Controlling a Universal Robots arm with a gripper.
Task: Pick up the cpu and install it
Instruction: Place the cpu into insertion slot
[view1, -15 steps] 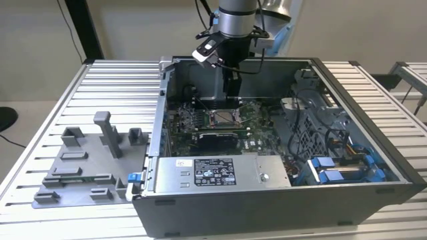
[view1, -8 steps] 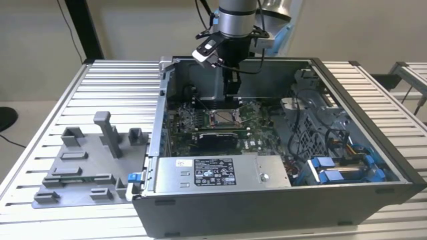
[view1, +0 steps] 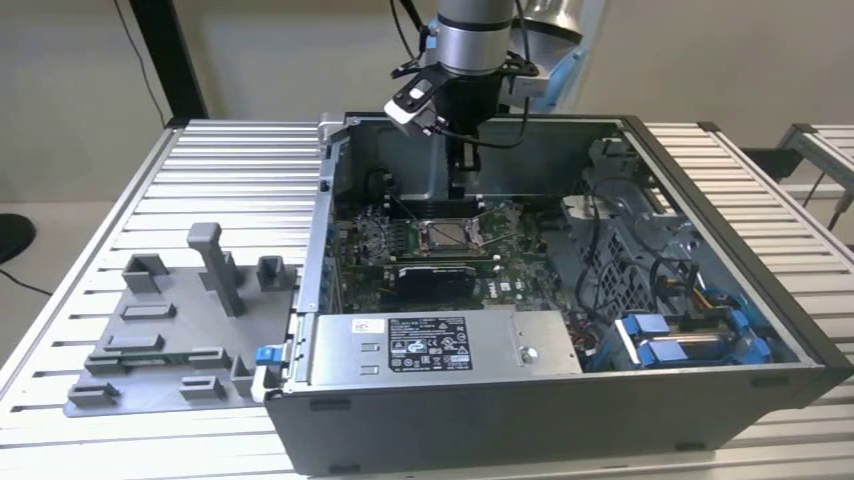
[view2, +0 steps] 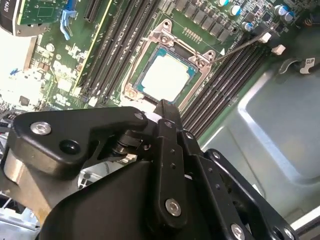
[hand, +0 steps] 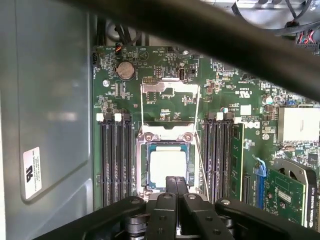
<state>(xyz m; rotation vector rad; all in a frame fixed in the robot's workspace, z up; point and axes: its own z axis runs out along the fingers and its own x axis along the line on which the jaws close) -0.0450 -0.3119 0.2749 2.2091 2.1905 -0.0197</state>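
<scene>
Arm reaches down from above into the open computer case (view1: 561, 410), which lies on the slatted metal table (view1: 227, 170). In the exterior view my pincer (view1: 461, 193) hangs low inside the case, over the motherboard (view1: 400, 250). The cpu (view2: 167, 76) is not in my grip. In both wrist views it lies flat, silvery top up, inside the square metal socket frame (view2: 165, 36), edges square to the frame. In the first wrist view the cpu (hand: 167, 169) sits between two banks of dark memory slots (hand: 115, 155), one on either side, with my pincer (hand: 175, 180) just at its near edge. My fingertips (hand: 171, 183) are pressed together, no gap showing, and nothing is held between them. In the second wrist view the pincer (view2: 164, 105) ends just beside a corner of the socket frame. I cannot tell whether the tips touch the frame or hover over it. The hinged metal plate (hand: 170, 89) of the socket looks folded back, away from the chip, with thin wire levers running alongside. A coin cell (hand: 125, 70) sits further up the board. To the exterior view's left of the case, a grey plastic tray (view1: 147, 345) with upright posts rests on the table, well apart from my pincer.
</scene>
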